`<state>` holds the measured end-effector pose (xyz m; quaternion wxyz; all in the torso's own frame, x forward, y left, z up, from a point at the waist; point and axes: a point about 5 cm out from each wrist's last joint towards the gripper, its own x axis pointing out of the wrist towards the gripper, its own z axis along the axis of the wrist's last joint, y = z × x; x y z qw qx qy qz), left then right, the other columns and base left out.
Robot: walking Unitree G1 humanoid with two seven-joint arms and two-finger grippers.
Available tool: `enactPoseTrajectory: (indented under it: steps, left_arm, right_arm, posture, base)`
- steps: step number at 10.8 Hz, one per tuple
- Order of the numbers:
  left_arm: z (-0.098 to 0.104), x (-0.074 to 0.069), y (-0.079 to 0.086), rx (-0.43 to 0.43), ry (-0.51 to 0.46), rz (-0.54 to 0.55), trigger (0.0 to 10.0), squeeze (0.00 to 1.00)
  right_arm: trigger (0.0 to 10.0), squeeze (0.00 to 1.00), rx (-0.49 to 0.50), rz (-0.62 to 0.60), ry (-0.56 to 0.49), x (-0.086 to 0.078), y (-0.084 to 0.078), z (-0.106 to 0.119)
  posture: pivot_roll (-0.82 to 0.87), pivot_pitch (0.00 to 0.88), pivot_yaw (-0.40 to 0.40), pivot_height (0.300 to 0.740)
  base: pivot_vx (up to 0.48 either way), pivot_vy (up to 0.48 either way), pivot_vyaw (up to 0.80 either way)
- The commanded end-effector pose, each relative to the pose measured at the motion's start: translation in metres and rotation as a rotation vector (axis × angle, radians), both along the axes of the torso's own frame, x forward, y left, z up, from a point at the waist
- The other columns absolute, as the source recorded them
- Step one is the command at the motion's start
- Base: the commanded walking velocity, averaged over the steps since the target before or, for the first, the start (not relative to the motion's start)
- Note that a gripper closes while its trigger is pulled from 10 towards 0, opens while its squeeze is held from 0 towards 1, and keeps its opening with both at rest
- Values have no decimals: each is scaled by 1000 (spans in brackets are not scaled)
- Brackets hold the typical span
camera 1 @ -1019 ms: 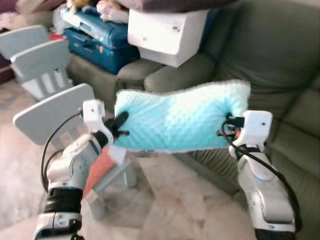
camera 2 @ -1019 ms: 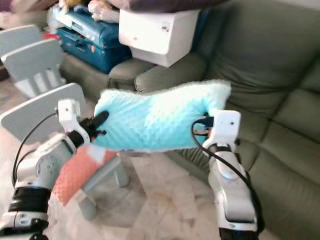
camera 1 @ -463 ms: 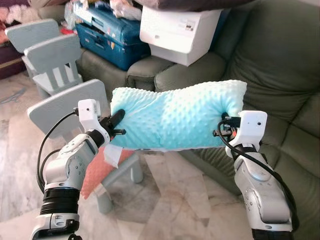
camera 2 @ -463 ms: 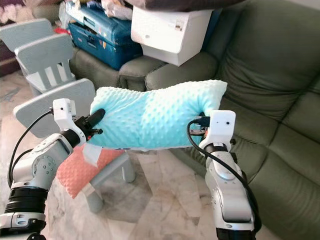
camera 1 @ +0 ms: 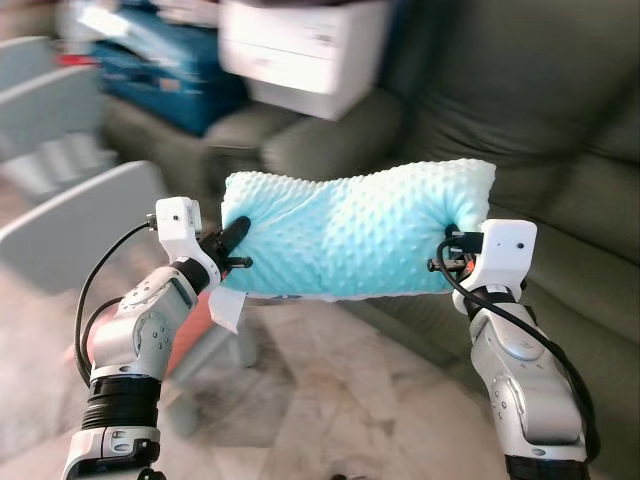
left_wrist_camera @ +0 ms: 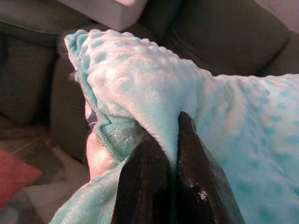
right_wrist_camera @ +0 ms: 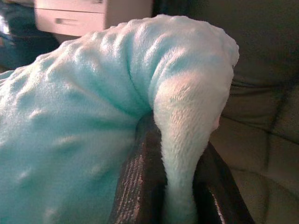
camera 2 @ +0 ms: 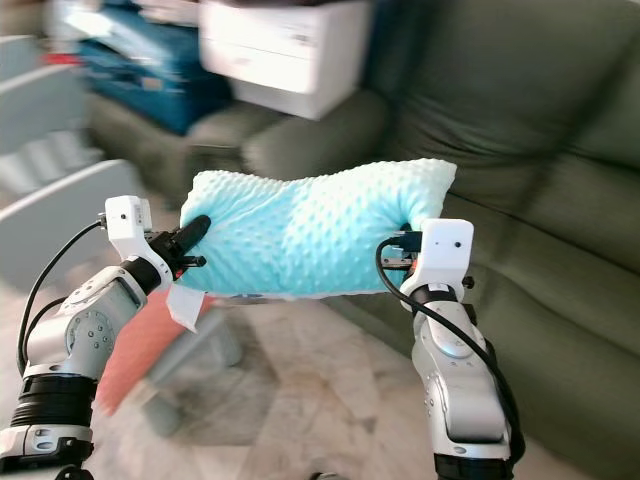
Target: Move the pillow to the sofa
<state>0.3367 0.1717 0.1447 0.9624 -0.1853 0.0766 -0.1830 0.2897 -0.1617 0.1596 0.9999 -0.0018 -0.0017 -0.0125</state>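
Nearest the camera, two silver arms rise from the lower edge of the eye views, one on each side. Between them hangs the pillow (camera 1: 355, 235), a light blue cushion with a raised dot texture, held in the air at both ends and roughly level.

Left gripper (camera 1: 235, 243): closed on the pillow's left end. In the left wrist view, the two black fingers (left_wrist_camera: 142, 182) stand nearly together with a fold of the blue fabric pinched between them.

Right gripper (camera 1: 452, 252): closed on the pillow's right end. In the right wrist view, a ridge of fabric runs down between the two fingers (right_wrist_camera: 138, 179), which press on it from both sides.

Below the pillow lies a pale marble floor (camera 1: 350, 400). Low at the left, behind the left arm, a pink cushion (camera 2: 140, 345) rests on a small grey chair (camera 1: 70, 225); both are blurred.

Behind the pillow stands the sofa (camera 1: 560, 130), dark green, its seat just beyond the right arm and its backrest higher up. The pillow does not touch the sofa.

Farthest back, at the upper left, a white box (camera 1: 300, 55) and a blue suitcase (camera 1: 165, 75) sit on another green seat; motion blur hides further detail.
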Motion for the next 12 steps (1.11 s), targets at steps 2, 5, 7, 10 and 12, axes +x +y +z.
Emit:
enactPoseTrajectory:
  steps: [2, 5, 7, 10, 12]
  left_arm:
    - [7, 1, 3, -10, -38, -2, 10000, 0]
    - [8, 1, 2, -17, -41, -4, 10000, 0]
    - [8, 0, 2, -22, -41, -8, 10000, 0]
    - [7, 0, 0, -30, -44, -18, 10000, 0]
    - [7, -1, -1, -34, -43, -22, 10000, 0]
  right_arm:
    - [10000, 0, -7, -20, -4, 1, -4, 2]
    - [10000, 0, -10, -22, -3, 1, -4, 2]
    - [10000, 0, -11, -22, -3, 1, -4, 2]
    - [10000, 0, -13, -23, -1, 0, -5, 2]
    - [10000, 0, -15, -21, -1, 0, -4, 2]
  posture:
    - [-111, 69, -50, 740]
    - [-110, 72, -52, 740]
    - [-110, 73, -53, 740]
    - [-113, 74, -55, 740]
    - [-113, 75, -57, 740]
  base:
    - [0, 0, -772]
    - [0, 0, -775]
    - [0, 0, -775]
    - [0, 0, -773]
    - [0, 0, -772]
